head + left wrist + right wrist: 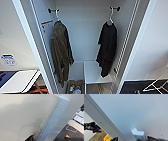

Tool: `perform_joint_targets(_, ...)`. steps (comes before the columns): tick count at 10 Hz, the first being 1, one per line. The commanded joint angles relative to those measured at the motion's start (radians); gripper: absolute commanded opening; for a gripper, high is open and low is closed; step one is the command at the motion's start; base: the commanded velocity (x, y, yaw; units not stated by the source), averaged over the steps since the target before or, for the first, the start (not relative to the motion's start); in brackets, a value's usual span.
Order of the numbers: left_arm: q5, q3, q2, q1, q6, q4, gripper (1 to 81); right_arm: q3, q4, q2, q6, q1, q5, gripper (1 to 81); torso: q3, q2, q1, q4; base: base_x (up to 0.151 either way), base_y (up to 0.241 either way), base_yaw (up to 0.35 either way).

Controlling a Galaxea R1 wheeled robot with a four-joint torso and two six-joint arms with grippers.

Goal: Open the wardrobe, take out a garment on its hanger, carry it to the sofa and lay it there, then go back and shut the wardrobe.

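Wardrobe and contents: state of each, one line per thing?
wardrobe: doors open, interior exposed
black top: hanging on its hanger, limp
hanger: hooked on the right-side peg
olive jacket: hanging from the left-side peg
door handle: untouched

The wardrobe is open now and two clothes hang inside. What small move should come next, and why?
Probably reach an arm toward the white hanger carrying the black garment. The wardrobe already stands open, and this top hangs free on the right-side hook, well apart from the olive jacket on the left. The head view shows no arm near it, so nothing is held yet.
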Motion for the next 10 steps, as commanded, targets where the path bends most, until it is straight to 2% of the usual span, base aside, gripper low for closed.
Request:
perform_joint_targets(1, -0.152, 0.069, -0.026, 0.24, -0.055, 0.074, 81.1, 0.175, -0.032, -0.111, 0.032, -0.048, -0.034, 81.1, 0.0, 0.0, 0.0, 0.0, 0.0, 0.0, 0.0)
perform_joint_targets(3, -0.307, -0.123, 0.002, 0.335, -0.057, 0.011, 81.1, 0.065, -0.022, -0.149, 0.046, -0.114, 0.025, 81.1, 0.0, 0.0, 0.0, 0.0, 0.0, 0.0, 0.0)
perform_joint_targets(4, -0.376, -0.216, 0.022, 0.373, -0.065, -0.021, 81.1, 0.006, 0.023, -0.156, 0.069, -0.14, 0.053, 81.1, 0.001, 0.0, 0.0, 0.0, 0.0, 0.0, 0.0)
perform_joint_targets(5, -0.429, -0.31, 0.048, 0.412, -0.065, -0.061, 81.1, -0.08, 0.083, -0.157, 0.08, -0.17, 0.059, 81.1, 0.001, -0.001, -0.002, 0.0, 0.0, 0.0, 0.0)
perform_joint_targets(7, -0.544, -0.509, 0.143, 0.481, -0.069, -0.148, 81.1, -0.312, 0.245, -0.131, 0.083, -0.265, 0.062, 81.1, 0.002, -0.004, -0.006, 0.0, 0.0, 0.0, 0.0)
perform_joint_targets(10, -0.538, -0.727, 0.309, 0.502, -0.146, -0.201, 81.1, -0.551, 0.308, 0.008, 0.083, -0.365, 0.045, 81.1, 0.003, -0.005, -0.008, 0.0, 0.0, 0.0, 0.0)
